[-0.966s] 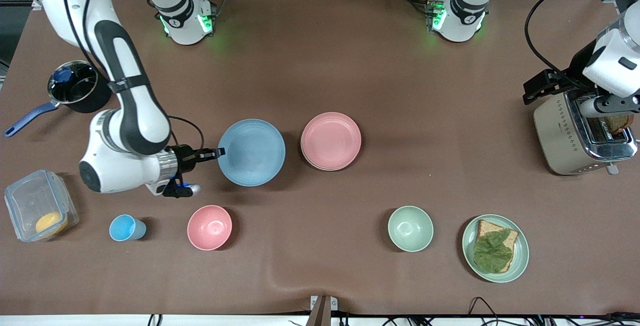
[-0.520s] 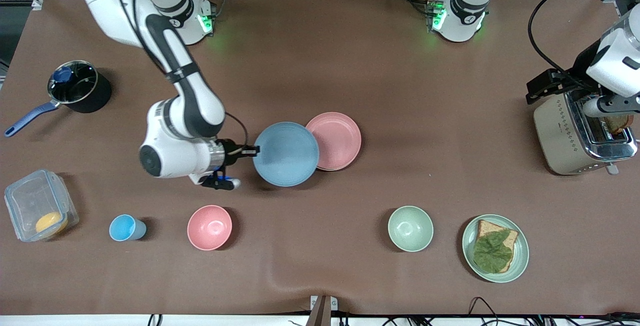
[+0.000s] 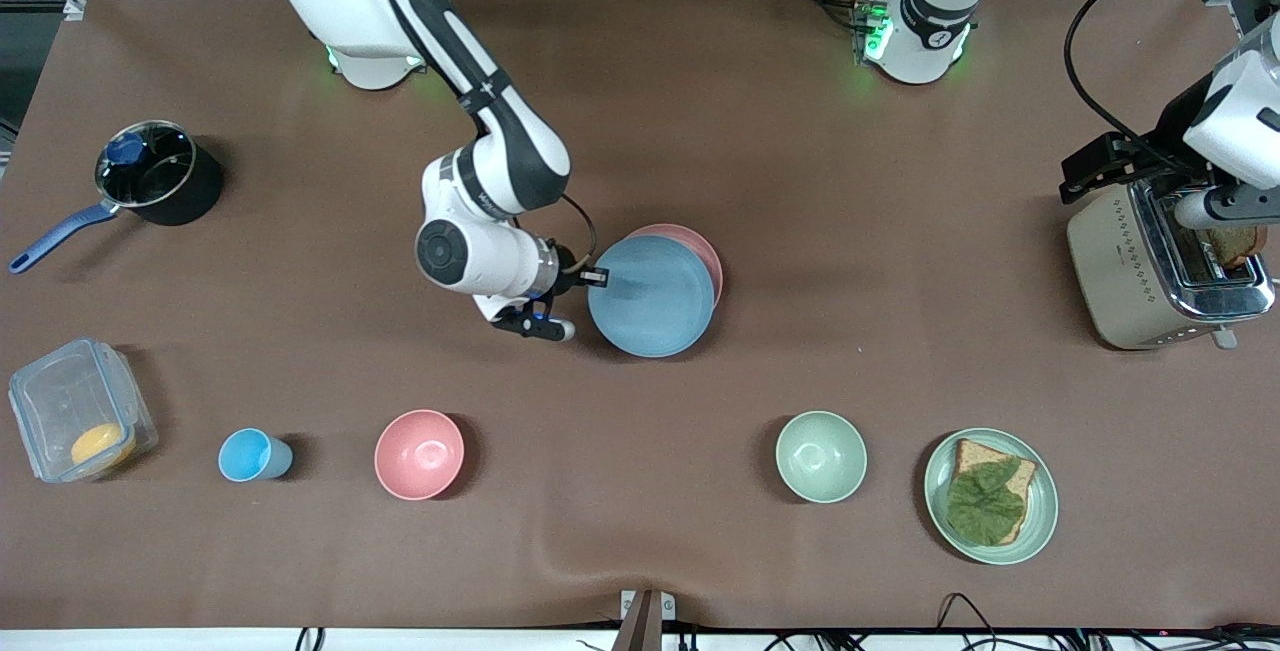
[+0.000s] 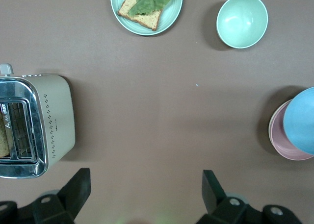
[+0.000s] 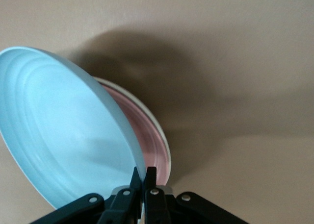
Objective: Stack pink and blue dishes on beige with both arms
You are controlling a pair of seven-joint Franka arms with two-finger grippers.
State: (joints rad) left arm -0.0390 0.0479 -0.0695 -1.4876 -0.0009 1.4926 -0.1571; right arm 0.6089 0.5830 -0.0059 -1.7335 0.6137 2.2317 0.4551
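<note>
Covering the worktop (image 3: 800, 181), brown mat; right gripper (image 3: 597, 278) clamps the blue plate (image 3: 650, 296) over the pink plate (image 3: 700, 249); left gripper (image 4: 147, 194), fingers apart, waits above the toaster (image 3: 1150, 271).

Landmark = toaster (image 3: 1165, 266), at the left arm's end of the table, w/ a bread slice (image 3: 1235, 245) in its slot. Green plate (image 3: 990, 496) w/ bread + leaf (image 3: 985, 503) is nearer to the front camera than the toaster. Green bowl (image 3: 821, 456) is just beside that plate. Pink bowl (image 3: 419, 454), blue cup (image 3: 250, 455) and a clear box (image 3: 78, 409) w/ sth orange (image 3: 102, 443) inside make a row w/ them, each farther from the toaster, toward the right arm's end. Black pot (image 3: 157, 181) w/ blue handle (image 3: 55, 238) is at that end too.
</note>
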